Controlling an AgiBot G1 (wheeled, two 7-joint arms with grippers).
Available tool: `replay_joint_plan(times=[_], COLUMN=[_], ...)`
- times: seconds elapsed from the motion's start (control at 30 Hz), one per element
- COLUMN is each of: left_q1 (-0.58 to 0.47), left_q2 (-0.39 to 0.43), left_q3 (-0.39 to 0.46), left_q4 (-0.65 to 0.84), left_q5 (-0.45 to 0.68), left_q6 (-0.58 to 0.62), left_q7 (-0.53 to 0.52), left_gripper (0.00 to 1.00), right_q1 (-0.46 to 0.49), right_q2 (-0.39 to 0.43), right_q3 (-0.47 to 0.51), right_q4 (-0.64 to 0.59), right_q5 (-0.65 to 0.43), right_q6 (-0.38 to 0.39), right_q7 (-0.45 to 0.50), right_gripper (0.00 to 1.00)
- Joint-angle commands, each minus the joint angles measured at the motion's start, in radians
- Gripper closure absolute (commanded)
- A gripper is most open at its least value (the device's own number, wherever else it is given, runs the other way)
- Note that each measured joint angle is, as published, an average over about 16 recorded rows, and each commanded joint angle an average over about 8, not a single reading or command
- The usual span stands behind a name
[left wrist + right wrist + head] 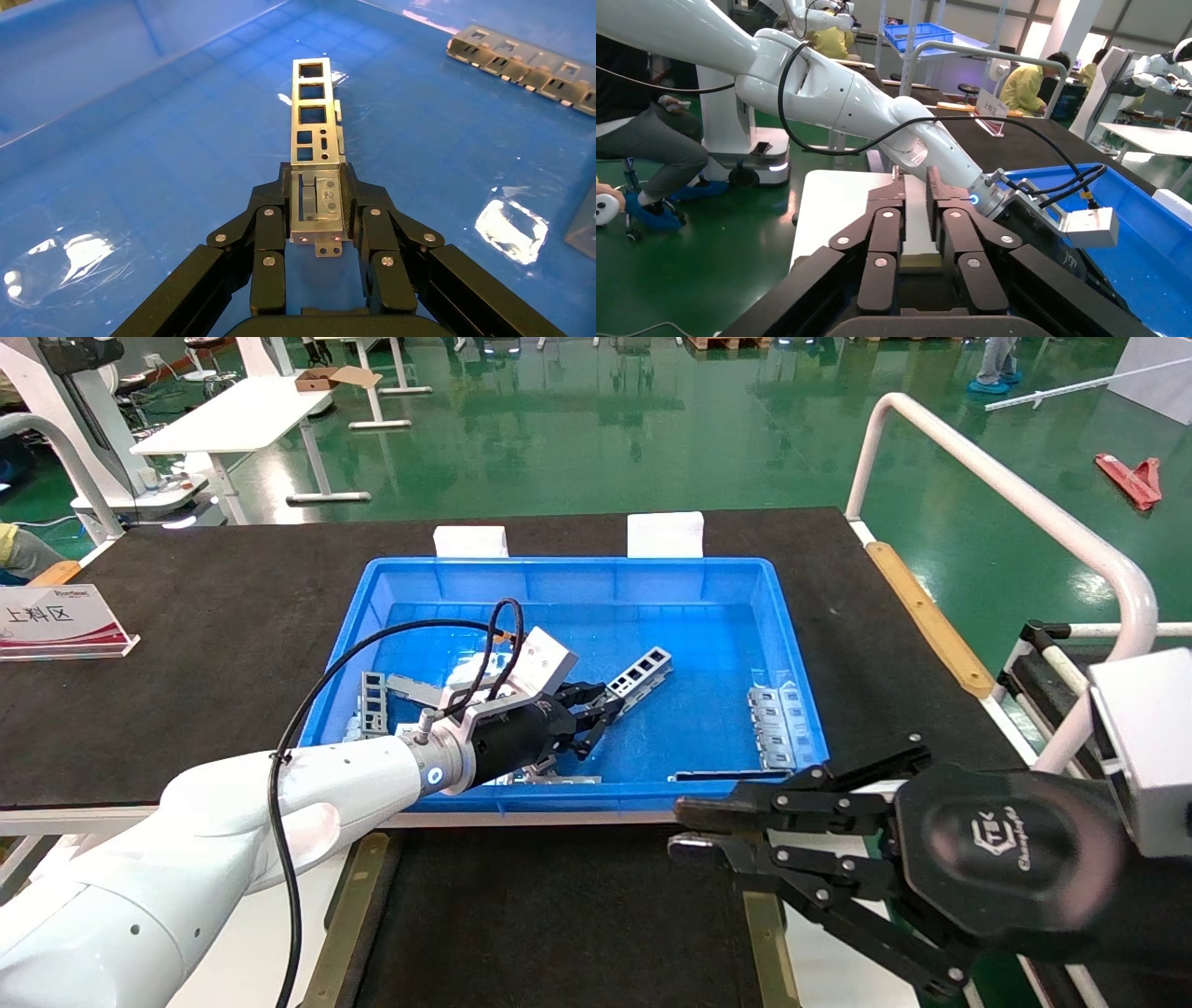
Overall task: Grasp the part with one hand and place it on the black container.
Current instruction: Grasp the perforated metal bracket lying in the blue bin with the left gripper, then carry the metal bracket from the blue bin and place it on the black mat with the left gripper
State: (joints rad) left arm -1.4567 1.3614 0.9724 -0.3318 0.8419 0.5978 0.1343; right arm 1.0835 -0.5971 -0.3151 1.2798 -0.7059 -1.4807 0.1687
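The part (638,674) is a slim silver strip with a row of square windows, inside the blue crate (568,570). My left gripper (596,710) is shut on its near end. In the left wrist view the part (312,112) runs straight out from the left gripper (315,189), with the black fingers (270,225) pressed against both its sides over the crate floor. Whether its far end touches the floor I cannot tell. The black container (559,915), a flat black tray between brass rails, lies in front of the crate. My right gripper (684,826) hangs nearly shut and empty by the crate's front right corner.
More metal parts lie in the crate: a stack at the right (775,728), a thin flat strip (717,773) near the front wall, and others at the left (374,700). Another windowed part (523,67) shows in the left wrist view. A white rail (1006,486) borders the table's right side.
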Motion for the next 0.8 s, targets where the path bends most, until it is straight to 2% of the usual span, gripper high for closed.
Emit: replay_joint_plan(times=[0.03,0.43,0.8], left_q1=[-0.002,-0.034,-0.076], left_q2=[0.0,-0.001,-0.003], left_q3=[0.006,0.0,0.011], left_q4=[-0.002,0.005,0.05], left_q5=[-0.011,-0.114,-0.181], left_q6=[0.002,0.033,-0.034], left_q7=[0.001,0.04,0.05], left_gripper=[1.0,1.0,1.0], right_q1=[0.0,0.0,0.0], right_q2=[0.0,0.0,0.0], right_q3=[0.0,0.0,-0.001], right_q4=[0.0,0.0,0.0], right_q5=[0.0,0.0,0.001], right_q6=[0.0,0.0,0.0], right_q7=[0.0,0.0,0.0], right_gripper=[1.0,1.0,1.0])
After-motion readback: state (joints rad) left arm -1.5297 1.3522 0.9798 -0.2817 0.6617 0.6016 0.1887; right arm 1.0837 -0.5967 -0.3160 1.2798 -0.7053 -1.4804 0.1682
